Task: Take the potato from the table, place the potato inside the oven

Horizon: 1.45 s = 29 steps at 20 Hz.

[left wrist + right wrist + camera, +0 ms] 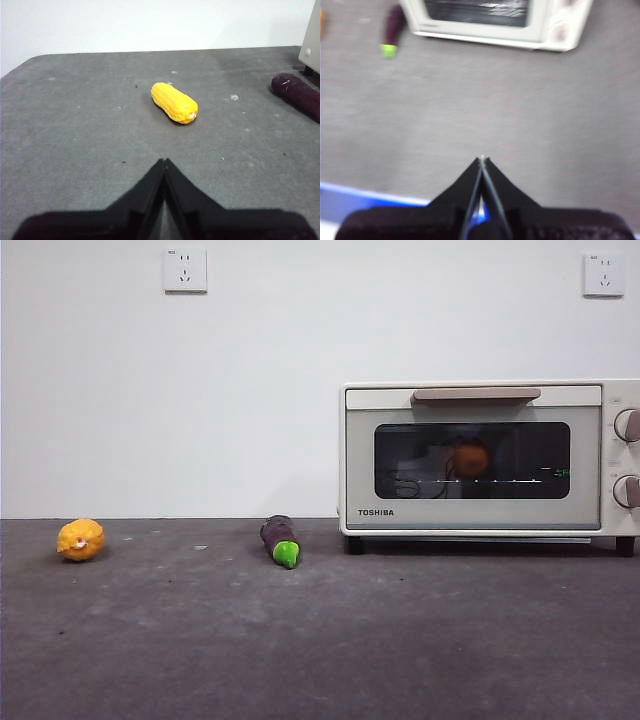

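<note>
The rough dark grey table (320, 640) bore the boxy cream oven (480, 460), door closed, with the round orange-brown potato (470, 458) inside behind the glass. The left gripper (164, 161) and right gripper (482, 159) hung pinched together, empty.

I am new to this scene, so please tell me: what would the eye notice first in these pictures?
First comes the cream oven at the right of the table, door closed, with the orange potato visible behind its dark glass. Next, the yellow corn cob lies far left, and the purple eggplant lies between it and the oven.
</note>
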Each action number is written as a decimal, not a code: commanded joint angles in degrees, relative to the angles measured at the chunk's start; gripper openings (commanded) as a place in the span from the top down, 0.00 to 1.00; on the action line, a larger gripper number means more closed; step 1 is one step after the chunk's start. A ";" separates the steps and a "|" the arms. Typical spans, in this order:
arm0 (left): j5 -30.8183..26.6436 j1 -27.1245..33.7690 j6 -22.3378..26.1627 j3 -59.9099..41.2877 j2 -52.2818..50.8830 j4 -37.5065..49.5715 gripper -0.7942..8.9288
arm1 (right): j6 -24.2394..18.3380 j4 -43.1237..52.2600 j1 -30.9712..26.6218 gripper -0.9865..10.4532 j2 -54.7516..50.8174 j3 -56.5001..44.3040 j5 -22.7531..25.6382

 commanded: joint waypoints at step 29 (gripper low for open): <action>0.00 0.17 -0.39 -0.59 0.13 0.37 0.92 | -24.96 66.84 -28.02 0.91 -19.89 -53.53 -25.49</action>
